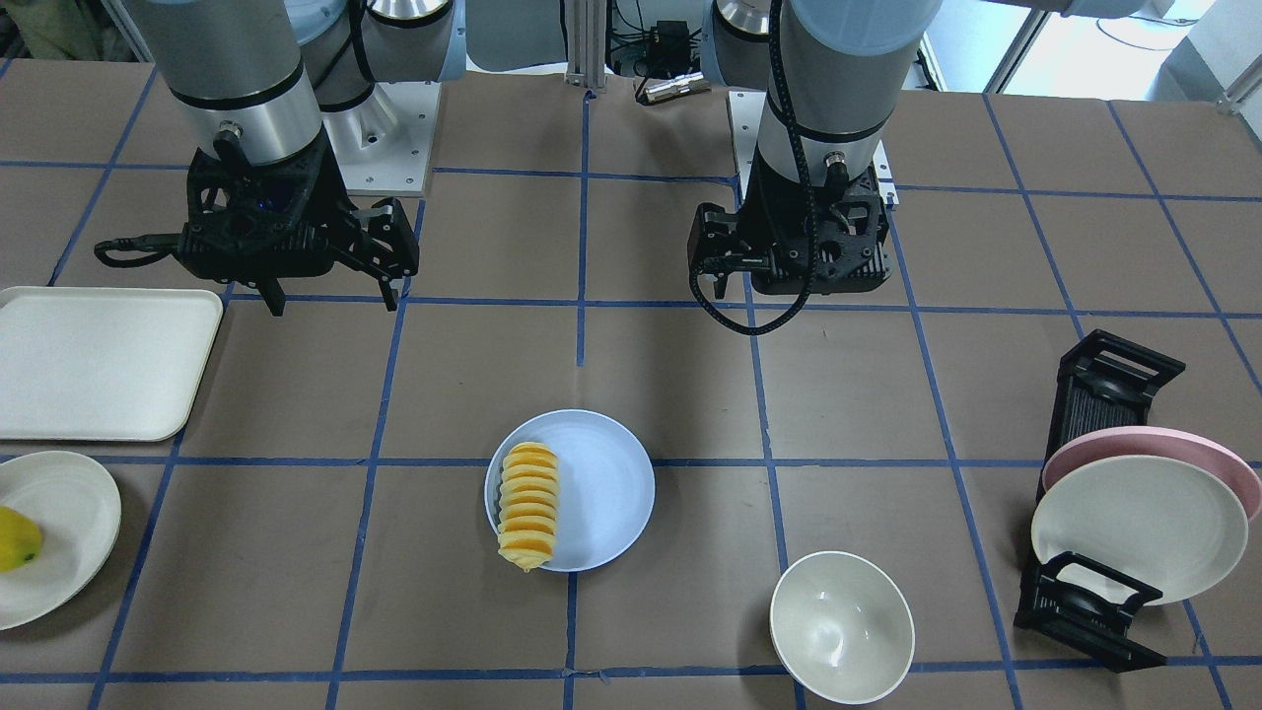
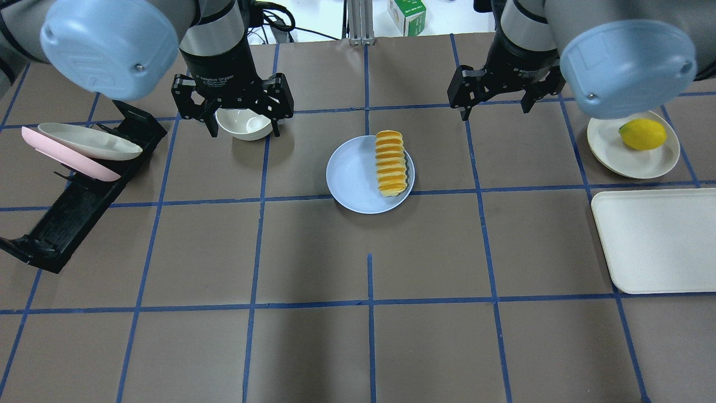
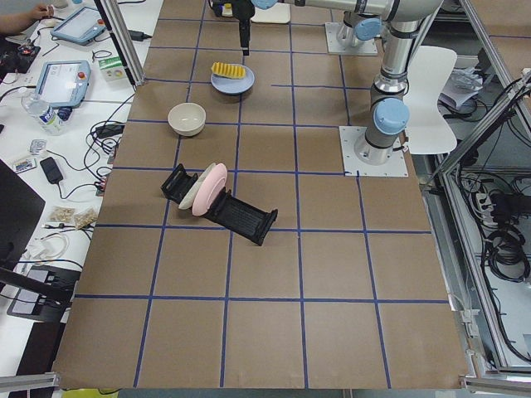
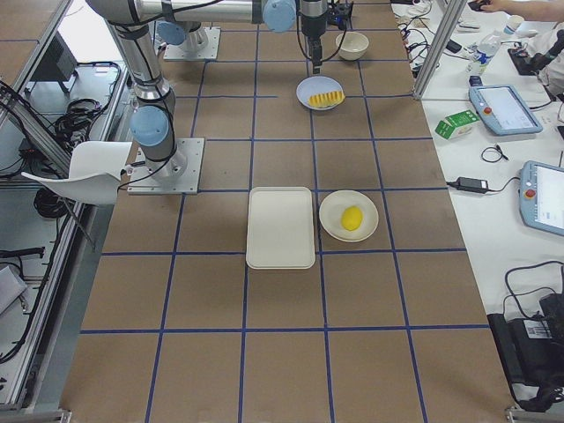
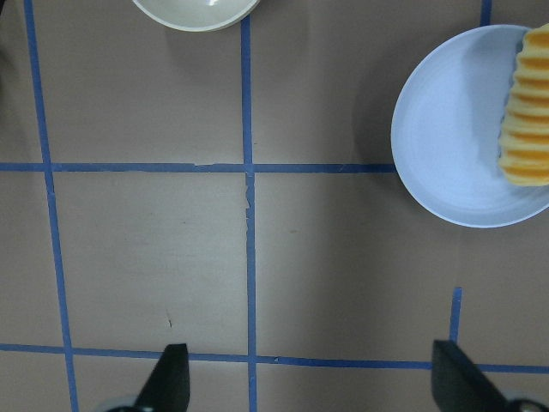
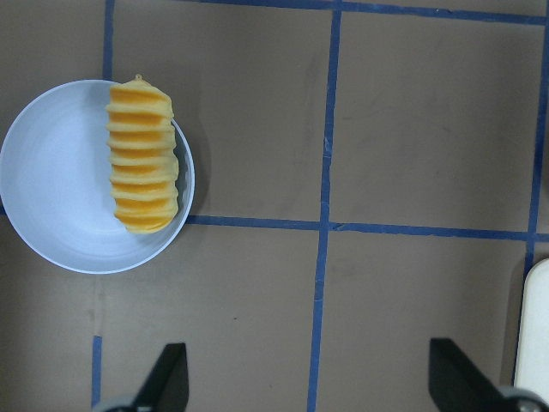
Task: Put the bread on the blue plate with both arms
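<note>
The bread (image 2: pixel 390 170) lies on the blue plate (image 2: pixel 355 179) at the table's middle, along the plate's right side in the overhead view, with its far end reaching the rim. It also shows in the front view (image 1: pixel 529 505) on the plate (image 1: pixel 606 483). My left gripper (image 2: pixel 244 133) is open and empty, raised nearer me than the white bowl, to the left of the plate. My right gripper (image 2: pixel 495 111) is open and empty, raised to the right of the plate. Both wrist views show the plate (image 5: pixel 455 146) (image 6: pixel 60 197) with the bread (image 5: pixel 527 120) (image 6: pixel 141 159) beyond the spread fingers.
A white bowl (image 2: pixel 243 124) sits beyond my left gripper. A black dish rack (image 2: pixel 72 218) holding a pink plate and a cream plate (image 2: pixel 89 140) stands at the left. A cream plate (image 2: pixel 609 148) with a yellow fruit (image 2: pixel 642 134) and a cream tray (image 2: pixel 654 240) lie at the right.
</note>
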### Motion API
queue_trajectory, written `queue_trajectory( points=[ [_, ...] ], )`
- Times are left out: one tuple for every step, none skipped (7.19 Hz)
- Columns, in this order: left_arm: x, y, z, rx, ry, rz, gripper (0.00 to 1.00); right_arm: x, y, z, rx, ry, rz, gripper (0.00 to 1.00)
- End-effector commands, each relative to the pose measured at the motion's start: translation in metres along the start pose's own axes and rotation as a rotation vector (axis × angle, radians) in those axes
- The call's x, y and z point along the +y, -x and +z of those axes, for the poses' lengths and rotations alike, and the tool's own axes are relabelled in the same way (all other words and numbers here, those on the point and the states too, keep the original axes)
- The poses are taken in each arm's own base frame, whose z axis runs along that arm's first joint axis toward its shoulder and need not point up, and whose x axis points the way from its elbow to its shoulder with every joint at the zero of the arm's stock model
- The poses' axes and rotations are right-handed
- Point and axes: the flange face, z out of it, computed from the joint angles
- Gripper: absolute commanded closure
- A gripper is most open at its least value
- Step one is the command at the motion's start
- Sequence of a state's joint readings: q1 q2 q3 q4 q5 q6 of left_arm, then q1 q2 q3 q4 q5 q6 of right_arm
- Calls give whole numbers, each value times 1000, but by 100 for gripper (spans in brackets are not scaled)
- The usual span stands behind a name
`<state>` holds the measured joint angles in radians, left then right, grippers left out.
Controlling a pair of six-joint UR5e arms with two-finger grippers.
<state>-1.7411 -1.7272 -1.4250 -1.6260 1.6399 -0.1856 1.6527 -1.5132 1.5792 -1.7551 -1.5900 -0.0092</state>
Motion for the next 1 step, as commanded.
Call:
queue_trajectory(
  points=[
    [0,0,0,1,0,0,0,0,-12,5,-7,13,5,0]
  ],
)
